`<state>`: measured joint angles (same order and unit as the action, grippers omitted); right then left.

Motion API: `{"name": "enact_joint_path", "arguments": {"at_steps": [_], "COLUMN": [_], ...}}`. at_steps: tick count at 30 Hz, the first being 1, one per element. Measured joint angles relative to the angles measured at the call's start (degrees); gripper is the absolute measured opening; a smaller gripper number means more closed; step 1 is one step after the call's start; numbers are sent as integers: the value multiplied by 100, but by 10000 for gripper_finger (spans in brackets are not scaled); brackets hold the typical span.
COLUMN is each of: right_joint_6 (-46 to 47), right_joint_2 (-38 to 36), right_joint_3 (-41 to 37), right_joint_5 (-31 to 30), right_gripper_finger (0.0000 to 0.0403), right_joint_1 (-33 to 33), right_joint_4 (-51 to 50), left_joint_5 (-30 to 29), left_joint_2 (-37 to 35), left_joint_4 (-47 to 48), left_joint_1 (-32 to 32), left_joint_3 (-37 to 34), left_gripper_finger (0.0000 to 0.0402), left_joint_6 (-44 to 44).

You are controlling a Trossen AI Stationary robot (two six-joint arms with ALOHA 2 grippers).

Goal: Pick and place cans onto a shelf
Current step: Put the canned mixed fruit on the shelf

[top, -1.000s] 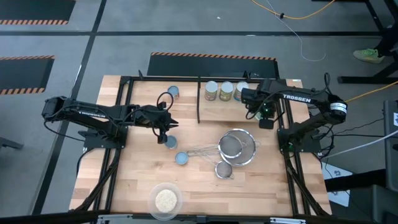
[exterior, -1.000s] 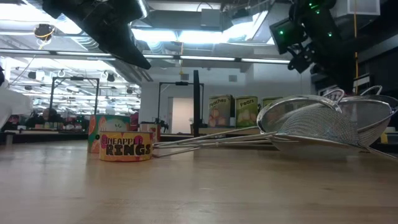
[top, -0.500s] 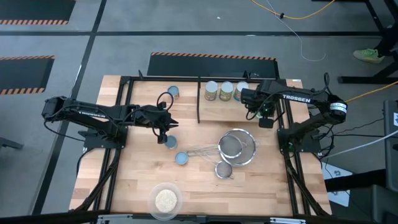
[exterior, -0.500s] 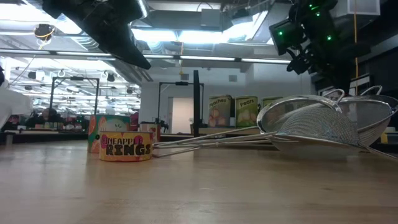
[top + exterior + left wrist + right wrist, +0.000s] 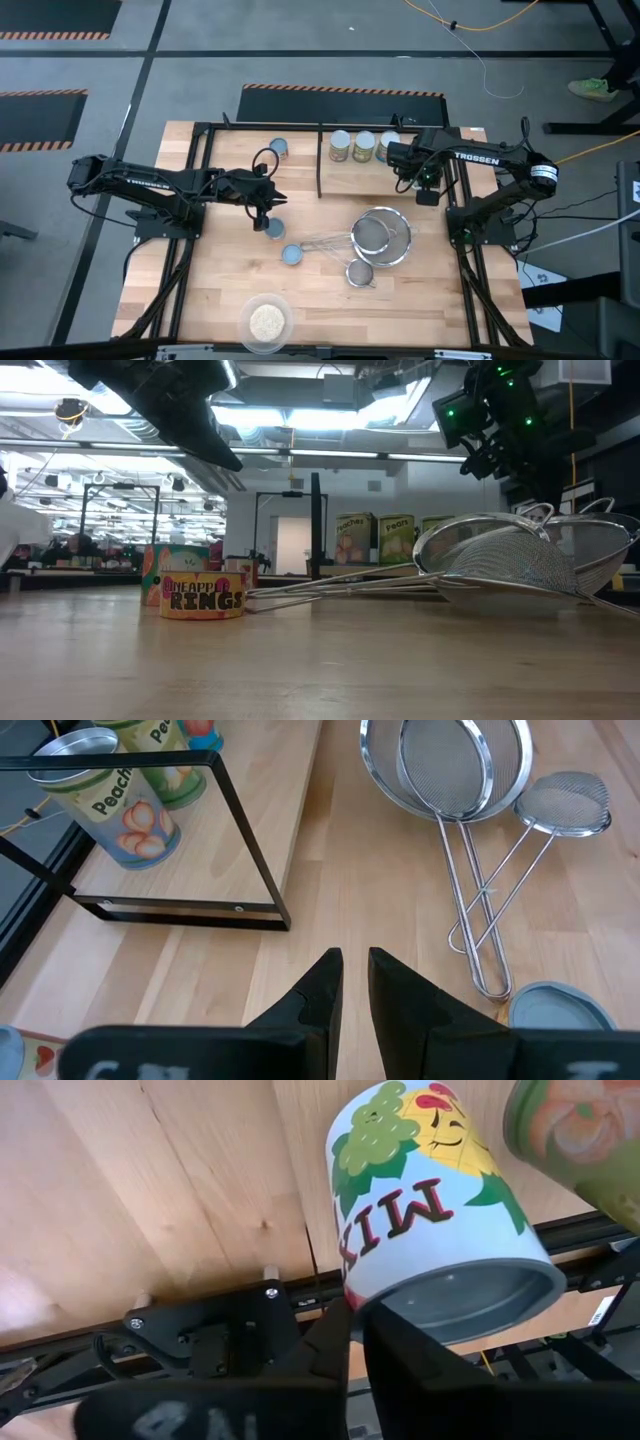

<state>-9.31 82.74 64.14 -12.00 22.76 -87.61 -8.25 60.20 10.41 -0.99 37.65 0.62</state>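
Right gripper (image 5: 398, 153) sits at the shelf (image 5: 400, 180), fingers nearly closed beside, apparently not gripping, the mixed-fruit can (image 5: 430, 1210). Left gripper (image 5: 262, 213), nearly closed and empty, hovers by 2 short cans (image 5: 274, 228).

We see a pale, smooth wooden tabletop (image 5: 380, 870); shiny wire-mesh metal strainers (image 5: 470, 770) beyond the left gripper (image 5: 355, 970); a glossy paper-labelled can (image 5: 430, 1210), dull metal-ended, just past the right gripper (image 5: 355, 1320).

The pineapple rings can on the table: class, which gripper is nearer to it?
Left. The left gripper hangs high up, to one side of the pineapple rings can; the right gripper is far across, by the shelf.
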Motion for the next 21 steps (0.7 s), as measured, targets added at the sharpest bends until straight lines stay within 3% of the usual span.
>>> {"name": "enact_joint_path", "arguments": {"at_steps": [21], "right_joint_6": [1], "right_joint_2": [0], "right_joint_3": [0], "right_joint_5": [-1], "right_gripper_finger": [41], "right_joint_1": [0], "right_joint_4": [18], "left_joint_5": [0], "left_joint_2": [0], "left_joint_4": [0], "left_joint_1": [0], "left_joint_3": [0], "left_gripper_finger": [44], "left_joint_6": [0]}}
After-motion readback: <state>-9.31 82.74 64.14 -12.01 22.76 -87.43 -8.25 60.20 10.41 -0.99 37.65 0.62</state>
